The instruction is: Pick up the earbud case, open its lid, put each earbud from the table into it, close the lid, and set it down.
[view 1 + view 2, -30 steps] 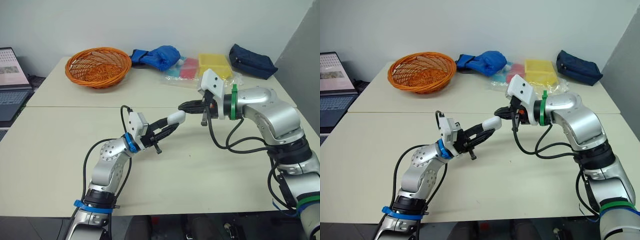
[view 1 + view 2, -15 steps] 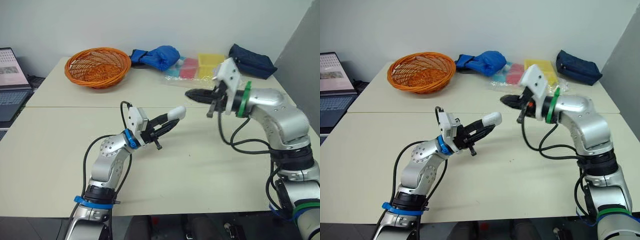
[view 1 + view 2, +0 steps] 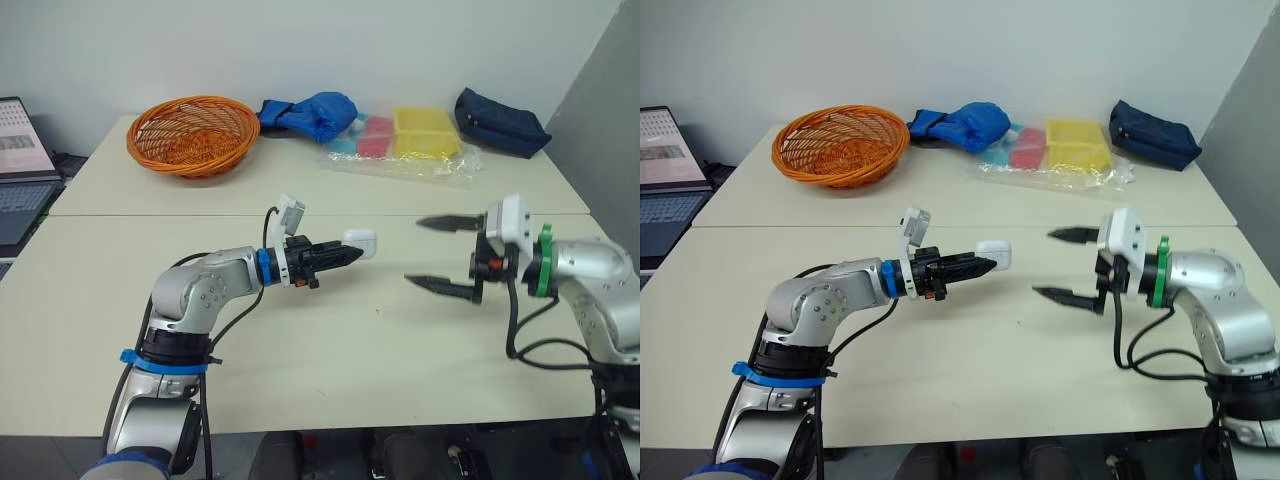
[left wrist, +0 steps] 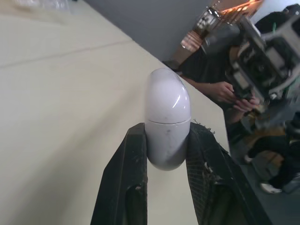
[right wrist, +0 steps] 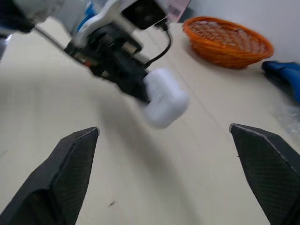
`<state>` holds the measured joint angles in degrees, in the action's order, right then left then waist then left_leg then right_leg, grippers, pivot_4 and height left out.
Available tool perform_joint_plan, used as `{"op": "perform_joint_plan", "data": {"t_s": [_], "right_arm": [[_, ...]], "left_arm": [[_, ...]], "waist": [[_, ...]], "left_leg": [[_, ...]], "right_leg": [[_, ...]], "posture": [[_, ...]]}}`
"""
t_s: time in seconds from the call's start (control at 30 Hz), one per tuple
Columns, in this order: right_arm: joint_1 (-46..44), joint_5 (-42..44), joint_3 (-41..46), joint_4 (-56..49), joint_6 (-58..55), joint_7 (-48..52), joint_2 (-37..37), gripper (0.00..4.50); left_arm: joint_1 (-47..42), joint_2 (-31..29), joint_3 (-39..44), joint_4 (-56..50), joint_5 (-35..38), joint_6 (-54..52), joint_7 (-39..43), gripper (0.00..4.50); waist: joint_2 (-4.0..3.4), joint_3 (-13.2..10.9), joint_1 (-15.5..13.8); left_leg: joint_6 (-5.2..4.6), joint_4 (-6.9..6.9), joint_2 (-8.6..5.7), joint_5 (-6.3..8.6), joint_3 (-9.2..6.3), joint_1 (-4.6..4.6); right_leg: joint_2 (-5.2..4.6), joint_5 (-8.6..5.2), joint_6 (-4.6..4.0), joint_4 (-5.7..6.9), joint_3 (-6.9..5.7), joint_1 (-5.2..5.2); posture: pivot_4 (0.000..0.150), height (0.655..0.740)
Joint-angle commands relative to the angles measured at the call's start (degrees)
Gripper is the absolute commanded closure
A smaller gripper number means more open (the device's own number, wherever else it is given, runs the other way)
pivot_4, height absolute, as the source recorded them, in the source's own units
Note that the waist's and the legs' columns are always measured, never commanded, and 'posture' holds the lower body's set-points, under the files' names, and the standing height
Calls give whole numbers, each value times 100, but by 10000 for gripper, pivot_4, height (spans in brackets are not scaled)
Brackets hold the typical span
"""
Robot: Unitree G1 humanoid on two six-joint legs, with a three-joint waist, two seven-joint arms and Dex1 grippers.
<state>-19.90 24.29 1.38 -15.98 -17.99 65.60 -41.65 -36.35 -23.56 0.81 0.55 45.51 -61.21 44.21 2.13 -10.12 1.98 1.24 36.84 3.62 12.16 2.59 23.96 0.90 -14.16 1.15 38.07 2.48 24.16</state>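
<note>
The white earbud case (image 3: 359,243) has its lid down and is held a little above the table's middle. My left gripper (image 3: 347,251) is shut on its lower half. In the left wrist view the case (image 4: 168,123) stands upright between the two black fingers (image 4: 131,174), its rounded lid sticking out past them. My right gripper (image 3: 426,254) hangs open wide to the right of the case, pointing at it with a gap between, nothing in its jaws. The right wrist view looks between its fingertips (image 5: 76,165) at the case (image 5: 164,99).
Along the table's far side lie an orange basket (image 3: 193,133), a blue cloth (image 3: 310,112), a clear bag with a yellow box (image 3: 425,135) and a navy pouch (image 3: 500,122). A laptop (image 3: 15,160) sits at the far left. A person's hands (image 4: 229,93) are beyond the table.
My right gripper has moved away from the case's tip, drawn back to the right and lower, and opened wide. The left arm has swung the case level, still gripping it.
</note>
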Motion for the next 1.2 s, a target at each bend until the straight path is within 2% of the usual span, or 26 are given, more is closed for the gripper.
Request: {"op": "perform_joint_plan", "data": {"t_s": [0.03, 0.1, 0.17, 0.27, 0.57, 0.77, 0.93, 0.97, 1.03, 1.13, 1.2], "right_arm": [[6, -22, 9, -130, 282, -42, 42, 319], [147, -247, -179, -206, 414, -233, 156, 319], [263, -358, -305, -289, 503, -279, 182, 319], [468, -593, -437, -218, 828, -333, 210, 319], [514, -742, -406, 5, 1028, -414, 175, 319], [342, -752, -459, 151, 1018, -458, 210, 0], [185, -807, -541, 432, 1145, -418, 269, 0], [157, -822, -533, 532, 1208, -390, 262, 0], [130, -832, -494, 689, 1326, -330, 217, 0], [138, -808, -338, 941, 1542, -233, 64, 0], [131, -751, -254, 1051, 1608, -200, 1, 0]], "left_arm": [[-153, 55, 275, 96, 356, -778, -291, 37564], [-257, 452, 710, 391, 512, -1364, -1004, 37564], [-296, 682, 934, 466, 587, -1751, -1363, 37564], [-177, 876, 1016, 780, 226, -2152, -1958, 37564], [25, 971, 1053, 965, -119, -2433, -2317, 37564], [-29, 927, 1324, 865, -153, -2574, -2382, 17882], [127, 513, 1542, 445, -88, -2737, -2300, 2086], [258, 139, 1552, 263, -83, -2651, -2126, 435], [544, -573, 1400, -106, -139, -2178, -1609, 435], [1122, -1606, 953, -564, -656, -258, -294, 435], [1211, -1776, 1062, -385, -819, 482, 39, 435]], "waist": [[-1, -1, 21], [-1, -1, 18], [-1, -1, -16], [-1, 0, -28], [-1, 0, -11], [-1, 0, -10], [-1, 1, 2], [-1, 0, 19], [3, -2, 102], [2, -4, 125], [2, -5, 69]], "left_leg": [[0, 0, 0, 0, -1, -2], [0, 6, -1, 0, -4, -6], [0, 12, -2, -1, -16, -6], [1, 10, -4, -1, -20, -5], [2, 8, -6, -1, -29, -12], [2, 9, -7, -1, -30, -15], [2, 12, -7, -2, -31, -23], [3, 11, -8, -2, -30, -26], [3, 8, -5, -2, -30, -42], [4, -14, -2, -1, -41, -70], [7, -16, -3, -3, -41, -70]], "right_leg": [[0, 0, 0, 3, 3, 0], [0, 1, 0, 9, 0, -4], [0, 1, 0, 10, -9, -9], [0, 1, -1, 7, -9, -10], [0, 1, -1, 12, -2, -10], [1, 2, -3, 19, 0, -10], [1, 0, -6, 37, 4, -9], [1, -3, -10, 44, 3, -8], [4, -10, -23, 63, 13, -6], [2, -29, -54, 89, 17, -6], [-1, -46, -82, 90, 8, -9]], "posture": [[1500, 7400], [1500, 7400], [1500, 7400], [1500, 7400], [1500, 7400], [1500, 7400], [1500, 7400], [1500, 7400], [1500, 7400], [1500, 7400], [1500, 7400]]}}
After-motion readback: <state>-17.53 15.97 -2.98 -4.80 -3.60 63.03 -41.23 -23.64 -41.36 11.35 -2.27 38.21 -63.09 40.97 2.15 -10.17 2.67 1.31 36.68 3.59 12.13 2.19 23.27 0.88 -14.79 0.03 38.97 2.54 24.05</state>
